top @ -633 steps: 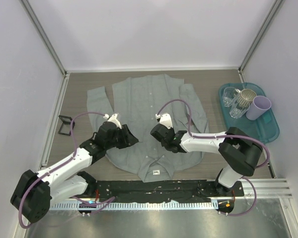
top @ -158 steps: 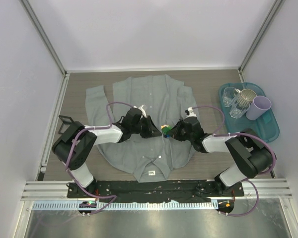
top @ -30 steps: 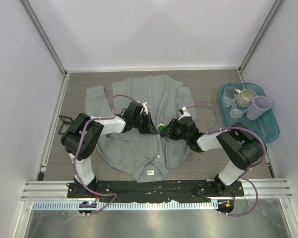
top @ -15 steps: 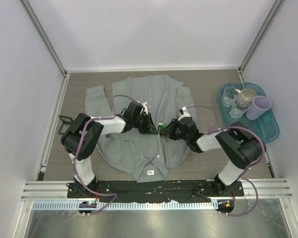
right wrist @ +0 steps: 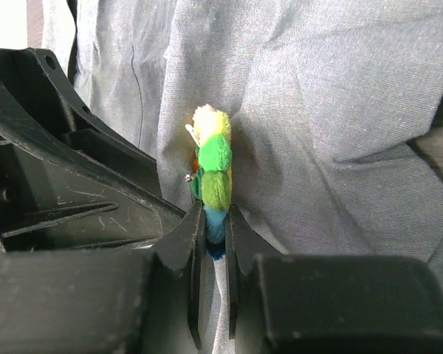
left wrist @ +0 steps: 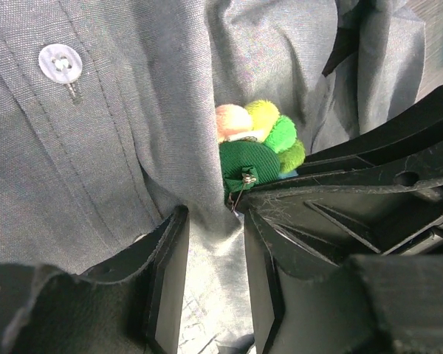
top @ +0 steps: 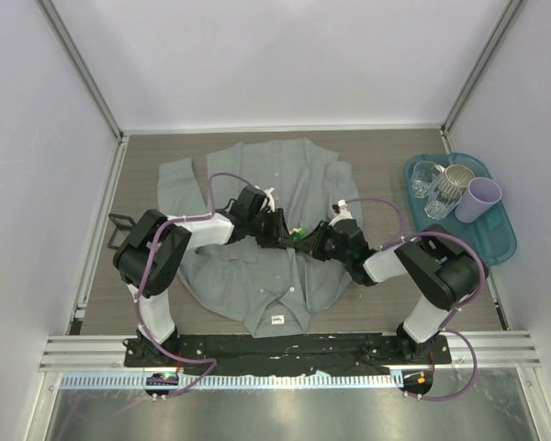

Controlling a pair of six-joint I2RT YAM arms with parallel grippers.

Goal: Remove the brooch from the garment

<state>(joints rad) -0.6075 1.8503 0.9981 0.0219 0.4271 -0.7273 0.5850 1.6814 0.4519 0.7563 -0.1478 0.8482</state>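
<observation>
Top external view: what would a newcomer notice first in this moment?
The rainbow brooch, bright against the grey garment, sits mid-shirt where both arms meet. The right gripper pinches its blue edge; the left gripper is partly open at a fold of cloth beside it. A teal tray of cups stands at the right.

The left arm (top: 202, 228) and right arm (top: 383, 265) have white shells between bulky black joints, each with a looping purple cable (top: 222, 178); the fingers (left wrist: 166, 273) are scratched matte black plastic with ribbing
</observation>
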